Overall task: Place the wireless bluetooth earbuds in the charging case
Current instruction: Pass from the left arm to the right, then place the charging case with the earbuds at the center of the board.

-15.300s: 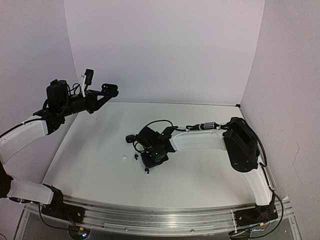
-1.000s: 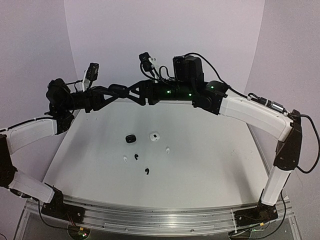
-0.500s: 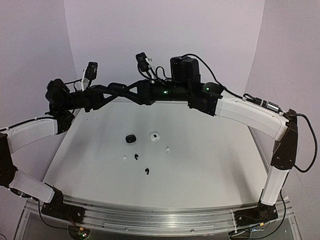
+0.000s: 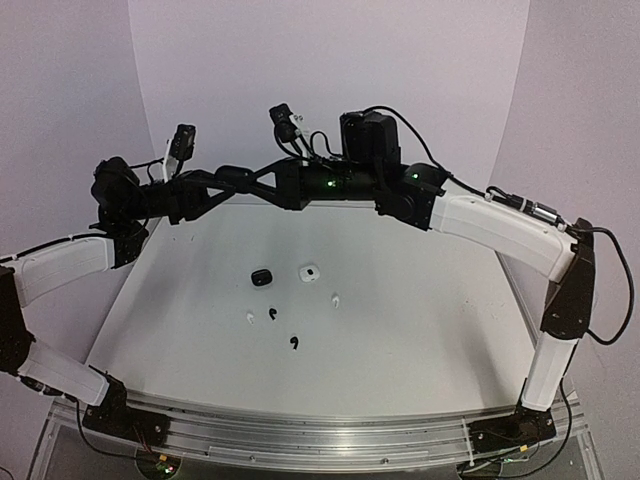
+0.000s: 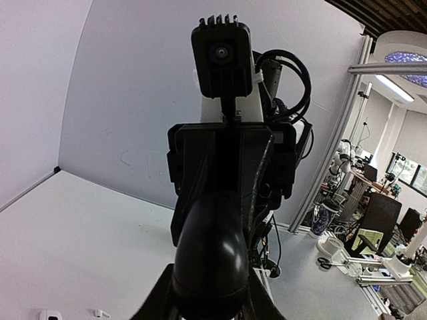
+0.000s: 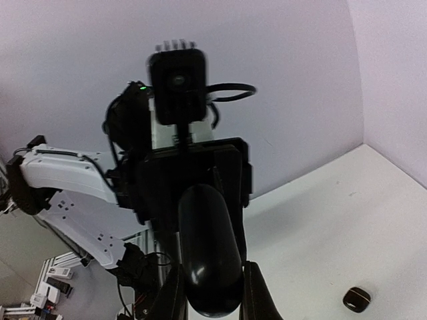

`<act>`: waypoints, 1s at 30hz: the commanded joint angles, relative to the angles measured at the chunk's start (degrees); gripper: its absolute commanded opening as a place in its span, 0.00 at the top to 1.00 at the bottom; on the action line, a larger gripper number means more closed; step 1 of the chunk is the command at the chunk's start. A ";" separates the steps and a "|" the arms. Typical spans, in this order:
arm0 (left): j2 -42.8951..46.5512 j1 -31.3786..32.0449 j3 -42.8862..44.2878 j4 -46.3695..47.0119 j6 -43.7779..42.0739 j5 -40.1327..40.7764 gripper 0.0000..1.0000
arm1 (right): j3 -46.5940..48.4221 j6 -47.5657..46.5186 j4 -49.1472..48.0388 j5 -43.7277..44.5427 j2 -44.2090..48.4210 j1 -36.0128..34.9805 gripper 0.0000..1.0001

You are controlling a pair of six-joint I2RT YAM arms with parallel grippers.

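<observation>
Top view, hands: your left hand (image 4: 232,180) and right hand (image 4: 252,182) meet nose to nose high above the desk (image 4: 430,320), with a raised black case (image 4: 238,177) between them.
Top view, earbuds: two white earbuds (image 4: 249,318) (image 4: 335,299) and two black earbuds (image 4: 272,315) (image 4: 293,343) lie loose near the desk's middle, outside every case.
Top view, other cases: a second black case (image 4: 262,277) and a white case (image 4: 309,272) sit near each other just behind them.
Left wrist, left hand: both fingers are opening around the raised black case.
Right wrist, right hand: its fingers flank the same case; you cannot tell whether they press on it.
</observation>
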State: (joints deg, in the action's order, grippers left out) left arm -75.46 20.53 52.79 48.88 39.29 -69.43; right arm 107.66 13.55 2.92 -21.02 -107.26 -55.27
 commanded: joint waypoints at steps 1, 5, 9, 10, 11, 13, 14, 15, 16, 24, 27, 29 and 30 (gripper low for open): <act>0.33 0.35 2.25 -10.05 -7.89 0.56 0.33 | -1.06 1.01 -2.39 2.95 2.07 1.02 1.00; 2.63 0.30 2.51 -25.68 -24.52 6.86 0.01 | -7.05 4.19 -1.92 3.31 6.50 6.08 1.00; 5.89 0.23 1.38 -36.35 -36.81 17.07 0.00 | -14.60 6.76 3.24 0.07 10.34 14.73 1.00; 6.24 0.23 1.12 -37.57 -38.79 18.16 0.00 | -15.60 6.72 5.07 -1.04 10.68 17.58 1.00; 6.54 0.24 0.97 -38.81 -41.07 19.00 0.01 | -16.76 6.72 7.17 -2.89 10.77 19.84 1.00; 6.88 0.28 0.79 -39.99 -42.94 19.67 0.00 | -17.89 5.69 10.49 -7.42 10.06 24.69 1.00; 6.90 0.28 0.74 -40.34 -43.07 19.55 0.00 | -17.31 4.22 13.54 -9.91 9.18 26.53 1.00; 6.83 0.29 0.73 -40.53 -43.15 19.23 0.00 | -16.51 1.81 16.68 -11.97 7.66 28.81 1.00; 6.64 0.29 0.76 -40.66 -43.25 18.45 0.01 | -15.28 -0.64 20.98 -13.95 5.89 30.94 1.00; 4.08 0.29 2.23 -42.79 -44.27 16.14 0.01 | -11.27 -11.11 35.15 -18.79 -8.19 42.32 1.00; 2.90 0.34 3.12 -43.82 -44.30 16.75 0.01 | -9.00 -12.49 36.37 -18.58 -14.16 44.74 1.00; 1.91 0.31 3.89 -44.29 -44.30 16.85 0.01 | -4.89 -14.12 38.83 -18.97 -18.08 46.13 1.00; 1.38 0.30 4.34 -44.58 -44.32 16.88 0.01 | -2.77 -15.08 40.13 -19.39 -20.24 46.63 1.00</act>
State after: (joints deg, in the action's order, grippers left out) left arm -72.22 20.95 53.28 5.88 -3.73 -52.66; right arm 96.82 3.82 36.62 -36.58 -121.93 -10.74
